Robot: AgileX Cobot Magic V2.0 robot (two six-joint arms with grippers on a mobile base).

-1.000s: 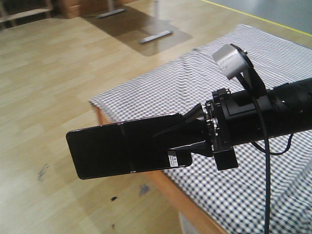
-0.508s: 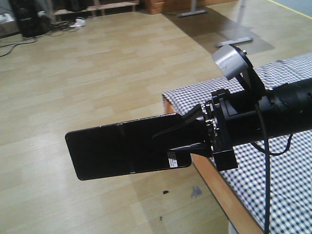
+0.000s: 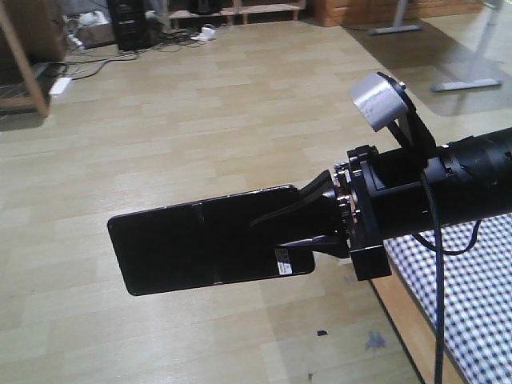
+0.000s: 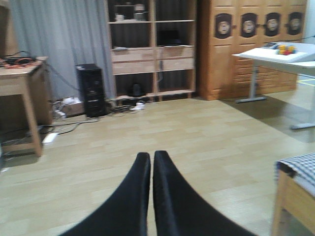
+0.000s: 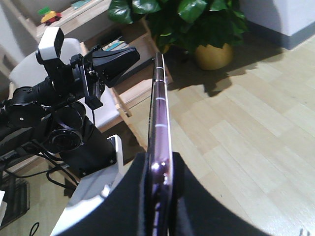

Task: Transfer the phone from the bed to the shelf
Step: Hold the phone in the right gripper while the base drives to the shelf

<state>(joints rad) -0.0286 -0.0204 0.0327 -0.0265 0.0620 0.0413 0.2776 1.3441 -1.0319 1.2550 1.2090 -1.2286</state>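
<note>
The right arm's black fingers (image 3: 304, 202) clamp a flat glossy black phone (image 3: 200, 244) at its white-stickered end. They hold it in the air, broadside to the front camera, to the left of the light-wood-framed bed in black-and-white gingham cloth (image 3: 476, 276). The phone is clear of the bed's corner, over the pale wooden plank floor (image 3: 200, 96). The left arm's black fingers (image 4: 133, 196) are pressed together, empty, left of that bed corner.

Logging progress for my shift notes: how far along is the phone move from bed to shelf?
Done: the phone is off the bed, clamped in the right gripper. In hand: it hangs over bare floor, clear of the bed. Left: bring it to the shelf and release it.
</note>
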